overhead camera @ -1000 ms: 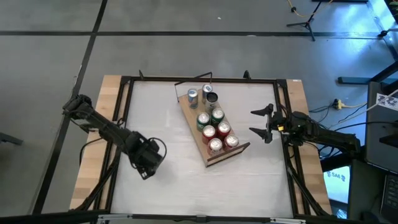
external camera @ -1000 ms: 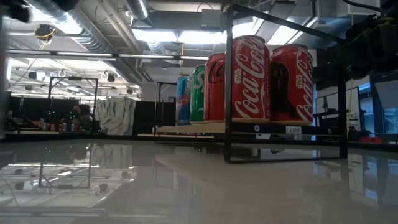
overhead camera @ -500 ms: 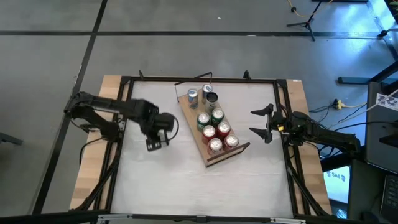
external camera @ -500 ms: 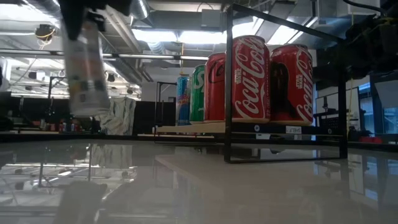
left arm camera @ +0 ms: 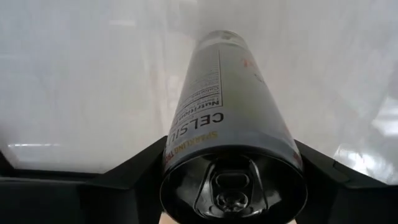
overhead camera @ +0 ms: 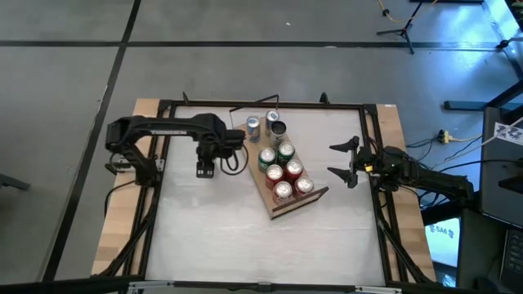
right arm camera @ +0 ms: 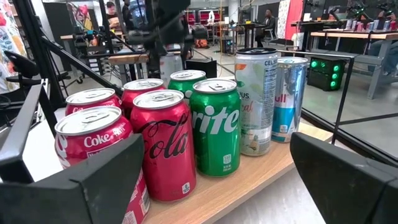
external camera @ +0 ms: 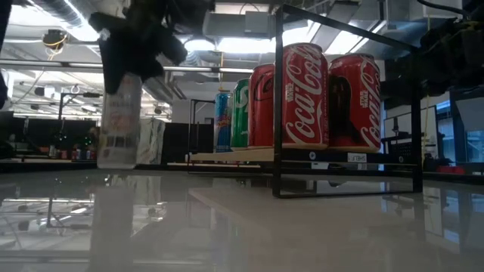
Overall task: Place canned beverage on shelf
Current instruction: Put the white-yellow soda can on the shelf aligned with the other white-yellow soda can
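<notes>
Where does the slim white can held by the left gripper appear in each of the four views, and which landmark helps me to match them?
High view: the white can sits under the left gripper, mostly hidden, left of the shelf.
Low view: upper left, hanging above the table.
Left wrist view: centre, between the fingers.
Right wrist view: behind the cans, partly hidden by the dark arm.
Shared landmark: the red cans on the shelf.

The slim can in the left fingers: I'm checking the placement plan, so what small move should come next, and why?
Probably carry it a little farther toward the shelf. The left gripper holds the slim can upright above the table, beside the shelf's long edge and not yet over the board. Nine cans already stand there. The right gripper waits open on the far side.
</notes>
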`<action>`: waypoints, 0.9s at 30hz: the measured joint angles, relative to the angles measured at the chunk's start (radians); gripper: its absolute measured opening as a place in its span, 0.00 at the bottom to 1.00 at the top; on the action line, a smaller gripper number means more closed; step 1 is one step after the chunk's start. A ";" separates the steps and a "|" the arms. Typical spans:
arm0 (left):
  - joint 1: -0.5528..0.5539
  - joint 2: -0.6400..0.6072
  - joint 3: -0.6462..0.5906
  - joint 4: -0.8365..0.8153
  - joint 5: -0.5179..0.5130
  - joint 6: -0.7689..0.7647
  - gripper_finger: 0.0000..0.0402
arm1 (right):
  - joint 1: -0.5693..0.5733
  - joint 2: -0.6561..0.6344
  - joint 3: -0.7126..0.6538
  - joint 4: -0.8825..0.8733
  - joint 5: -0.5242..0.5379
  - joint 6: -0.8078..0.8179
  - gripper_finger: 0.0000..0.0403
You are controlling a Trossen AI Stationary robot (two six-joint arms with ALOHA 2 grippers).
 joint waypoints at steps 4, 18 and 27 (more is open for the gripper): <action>0.003 0.049 0.000 -0.014 -0.019 0.072 0.61 | 0.000 0.000 0.000 0.000 0.000 0.000 0.99; -0.060 0.070 0.000 0.000 -0.070 0.080 0.61 | 0.000 0.000 0.000 0.000 0.000 0.000 0.99; -0.081 0.070 0.000 0.014 -0.071 0.076 0.69 | 0.000 0.000 0.000 0.000 0.000 0.000 0.99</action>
